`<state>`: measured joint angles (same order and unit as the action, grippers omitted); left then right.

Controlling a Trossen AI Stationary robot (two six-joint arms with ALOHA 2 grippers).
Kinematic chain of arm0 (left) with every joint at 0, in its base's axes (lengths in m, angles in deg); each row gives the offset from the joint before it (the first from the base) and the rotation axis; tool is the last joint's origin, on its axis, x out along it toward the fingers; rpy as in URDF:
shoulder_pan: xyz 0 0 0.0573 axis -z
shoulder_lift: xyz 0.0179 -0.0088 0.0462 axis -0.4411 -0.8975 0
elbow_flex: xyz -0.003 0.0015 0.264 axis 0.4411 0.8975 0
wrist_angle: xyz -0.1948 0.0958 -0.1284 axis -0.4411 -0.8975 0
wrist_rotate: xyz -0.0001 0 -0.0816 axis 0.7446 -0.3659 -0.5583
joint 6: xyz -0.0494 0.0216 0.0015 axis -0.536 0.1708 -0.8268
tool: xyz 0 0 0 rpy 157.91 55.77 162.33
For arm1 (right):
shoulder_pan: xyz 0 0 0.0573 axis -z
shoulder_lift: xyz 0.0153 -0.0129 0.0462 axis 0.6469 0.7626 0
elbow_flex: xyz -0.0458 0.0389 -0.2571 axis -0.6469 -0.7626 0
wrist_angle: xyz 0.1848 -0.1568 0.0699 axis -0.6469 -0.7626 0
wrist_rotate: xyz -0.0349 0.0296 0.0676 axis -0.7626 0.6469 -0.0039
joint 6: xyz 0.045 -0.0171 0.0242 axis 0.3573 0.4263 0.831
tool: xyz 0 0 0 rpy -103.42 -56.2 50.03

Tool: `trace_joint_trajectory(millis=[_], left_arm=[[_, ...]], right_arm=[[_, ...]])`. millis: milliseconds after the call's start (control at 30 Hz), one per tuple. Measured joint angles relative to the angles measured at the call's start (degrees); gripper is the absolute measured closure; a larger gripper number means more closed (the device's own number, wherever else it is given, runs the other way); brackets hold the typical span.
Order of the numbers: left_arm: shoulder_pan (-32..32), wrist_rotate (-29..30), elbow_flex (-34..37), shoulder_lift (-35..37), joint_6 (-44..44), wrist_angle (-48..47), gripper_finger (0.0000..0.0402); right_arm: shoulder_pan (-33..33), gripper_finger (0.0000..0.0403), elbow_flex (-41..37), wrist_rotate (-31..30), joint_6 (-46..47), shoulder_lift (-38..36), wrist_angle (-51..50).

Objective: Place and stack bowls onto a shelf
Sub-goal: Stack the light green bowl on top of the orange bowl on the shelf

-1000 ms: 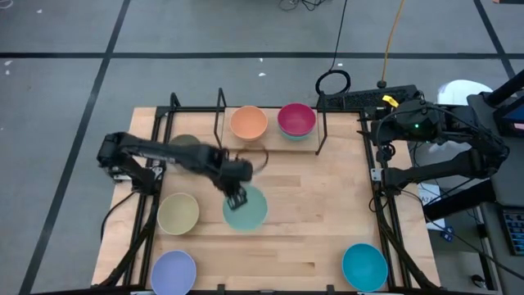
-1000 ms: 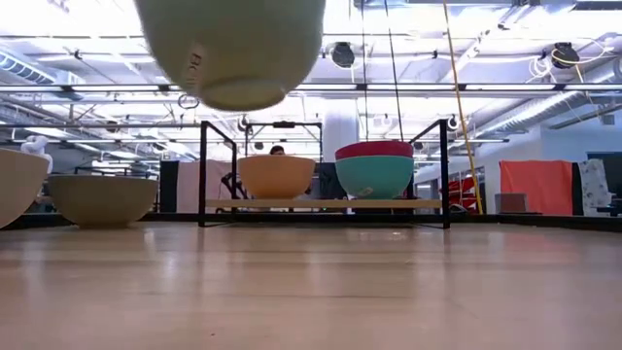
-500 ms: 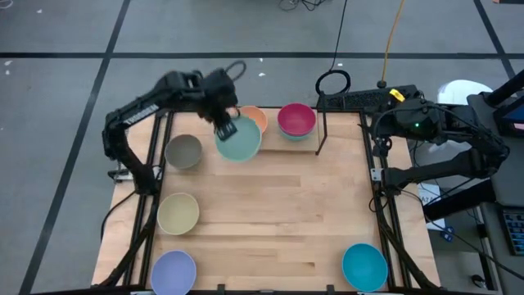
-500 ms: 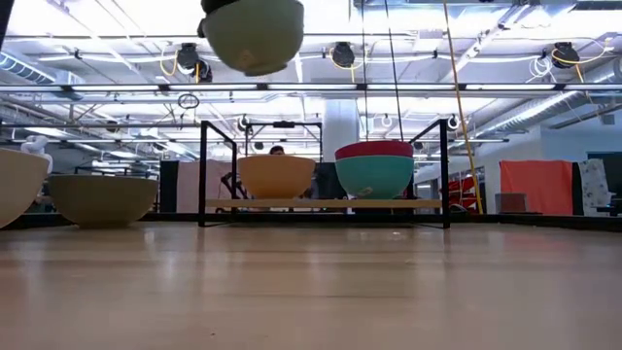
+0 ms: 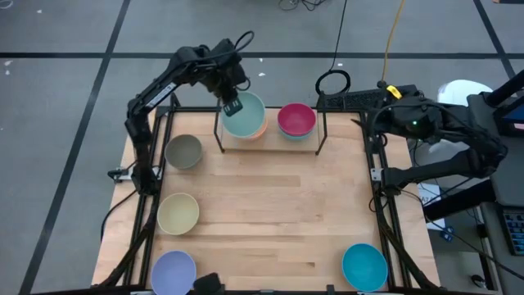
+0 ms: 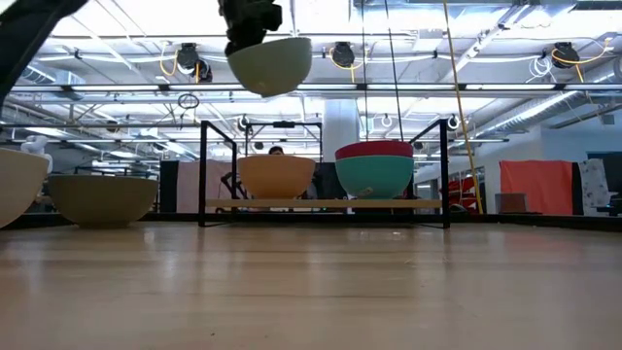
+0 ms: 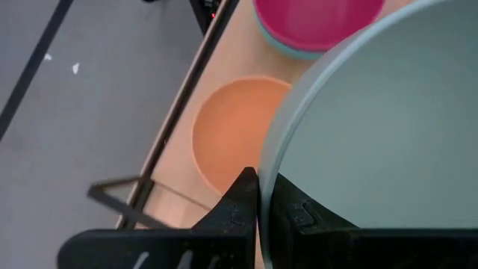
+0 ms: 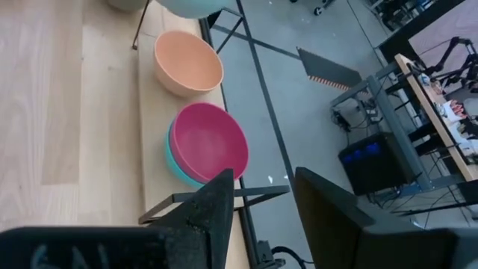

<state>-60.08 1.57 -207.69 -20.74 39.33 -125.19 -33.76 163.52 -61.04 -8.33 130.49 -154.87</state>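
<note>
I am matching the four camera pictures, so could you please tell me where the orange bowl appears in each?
High view: orange bowl, mostly under the held mint bowl.
Low view: on the shelf, left of the magenta bowl.
Left wrist view: centre-left.
Right wrist view: upper left.
Shared landmark: the magenta bowl beside it.

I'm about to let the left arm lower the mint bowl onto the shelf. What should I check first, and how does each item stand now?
1. Left gripper pinching the mint green bowl by its rim: ok.
2. Bowl above the orange bowl, raised well clear of it: ok.
3. Orange bowl upright on the shelf, nothing in it: ok.
4. Exact centring over the orange bowl: cannot tell.
5. Magenta bowl nested in the teal bowl beside it, out of the path: ok.
6. Right gripper raised over the table's back right corner, waiting: ok.
</note>
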Motion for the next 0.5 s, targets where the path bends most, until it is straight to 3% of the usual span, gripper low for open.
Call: trace_joint_trajectory(millis=[500], left_arm=[[-0.35, -1.72, -0.76, -5.22, 4.83, 8.38, 0.0393]], right_arm=[[3.58, 0.0268, 0.00, -0.02, 1.40, 0.78, -0.04]])
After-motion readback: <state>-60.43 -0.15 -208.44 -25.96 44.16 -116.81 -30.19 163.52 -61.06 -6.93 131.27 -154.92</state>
